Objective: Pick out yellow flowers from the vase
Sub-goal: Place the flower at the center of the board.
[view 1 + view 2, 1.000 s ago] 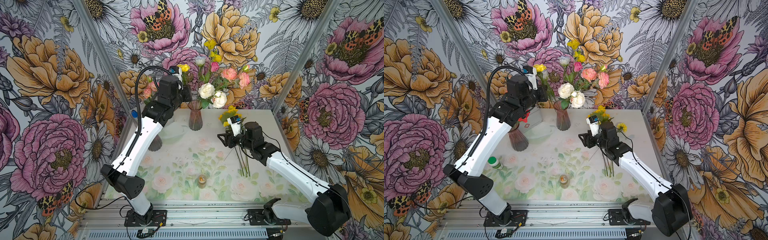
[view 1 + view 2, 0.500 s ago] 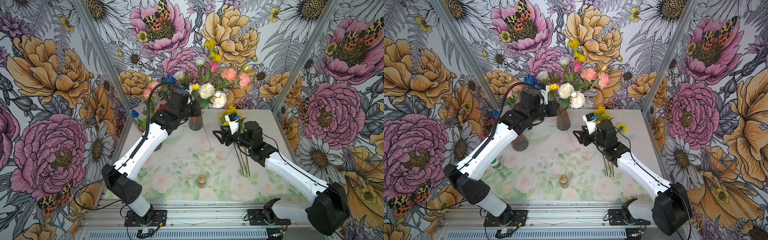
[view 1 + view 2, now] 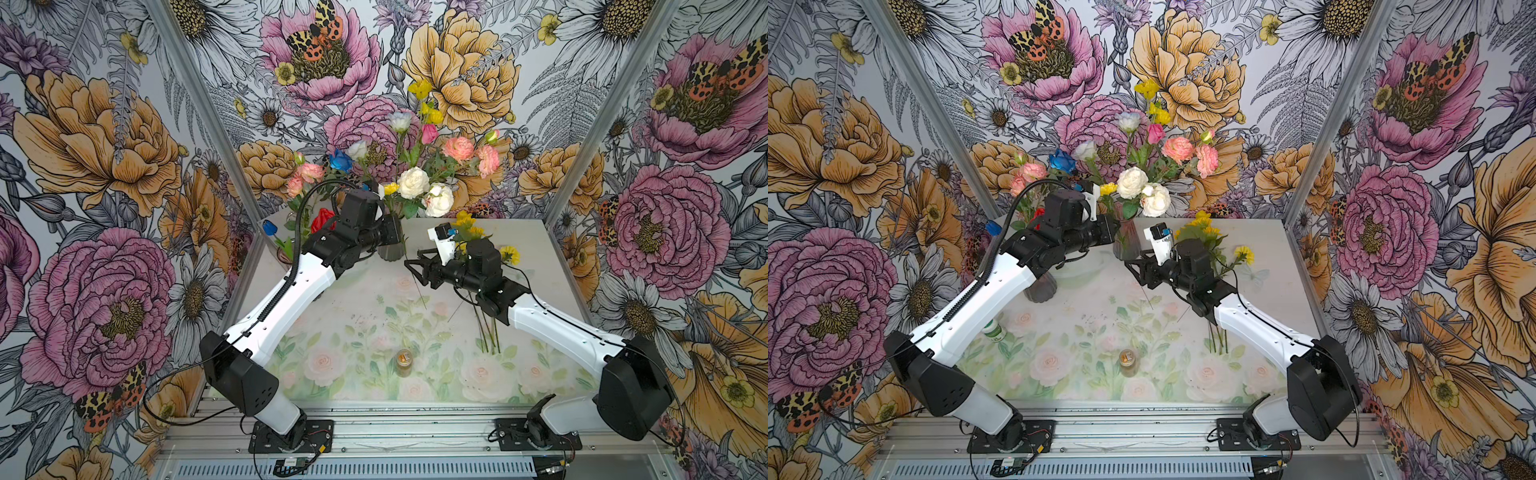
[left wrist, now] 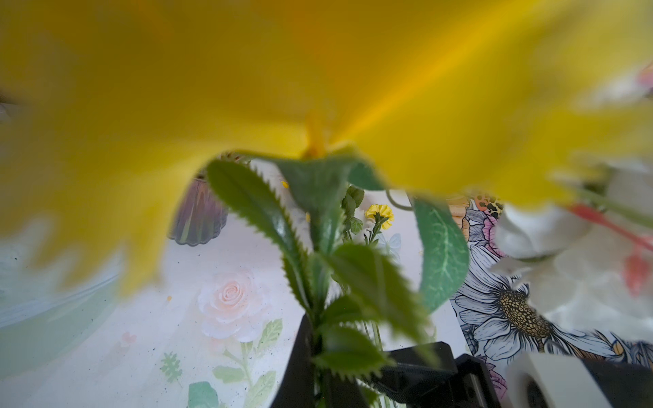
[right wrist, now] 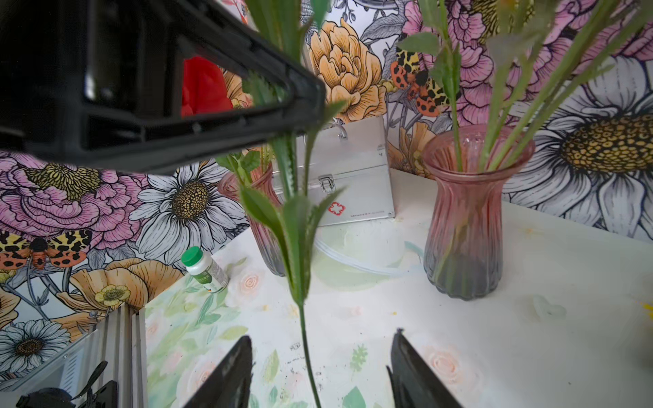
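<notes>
- Both top views: set high above the front rail (image 3: 415, 428), looking down and back across the whole desk (image 3: 536, 241) toward the rear wall (image 3: 457, 83); almost identical fields, slightly offset sideways.
- Left wrist: jammed close against a blurred yellow flower (image 4: 247, 70), facing across the desk.
- Right wrist: low over the desk, facing the ribbed vase (image 5: 463, 219), shared with both top views.

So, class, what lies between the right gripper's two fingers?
A green stem hanging from the shut left gripper, touching neither finger of the open right gripper; the right wrist view shows it.
</notes>
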Available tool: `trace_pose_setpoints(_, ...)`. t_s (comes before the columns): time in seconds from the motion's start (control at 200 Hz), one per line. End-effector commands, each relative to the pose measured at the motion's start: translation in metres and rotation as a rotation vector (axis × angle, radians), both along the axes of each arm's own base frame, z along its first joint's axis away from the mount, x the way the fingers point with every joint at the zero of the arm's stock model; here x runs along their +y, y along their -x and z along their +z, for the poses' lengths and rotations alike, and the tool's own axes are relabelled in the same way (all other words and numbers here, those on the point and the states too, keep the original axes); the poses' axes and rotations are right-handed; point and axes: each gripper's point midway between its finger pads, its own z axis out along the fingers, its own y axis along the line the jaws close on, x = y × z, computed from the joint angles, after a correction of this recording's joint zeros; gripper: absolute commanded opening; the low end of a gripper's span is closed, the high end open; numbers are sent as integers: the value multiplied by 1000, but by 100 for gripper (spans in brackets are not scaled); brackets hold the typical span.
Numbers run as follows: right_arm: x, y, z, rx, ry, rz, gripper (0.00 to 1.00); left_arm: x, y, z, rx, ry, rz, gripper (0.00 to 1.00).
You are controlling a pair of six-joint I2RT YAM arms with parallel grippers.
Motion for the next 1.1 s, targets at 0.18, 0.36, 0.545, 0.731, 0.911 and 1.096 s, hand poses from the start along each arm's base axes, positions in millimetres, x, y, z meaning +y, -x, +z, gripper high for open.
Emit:
trace_pose_setpoints(0.18, 21, -11, 14, -22, -19, 8, 45, -4, 16, 11, -9, 41, -16, 0)
trace_pose_setpoints(0.36, 25, -9, 11, -19, -10, 13, 16, -2, 16, 10, -16, 28, -9, 0)
trace_pose_setpoints(0.545, 24, -7, 7, -15, 28, 4, 0, 6, 14, 4, -30, -14, 17, 2)
trace_pose_setpoints(0.731, 23, -4, 5, -15, 52, 5, 0, 9, 14, 4, -39, -32, 20, 59)
trace_pose_setpoints(0.911, 20, 1, 2, -22, 111, 5, 0, 28, 16, 19, -87, -43, 57, 99)
trace_pose_setpoints(1.096, 13, 11, -23, 32, 205, 27, 0, 49, 18, 34, -119, -29, 92, 99)
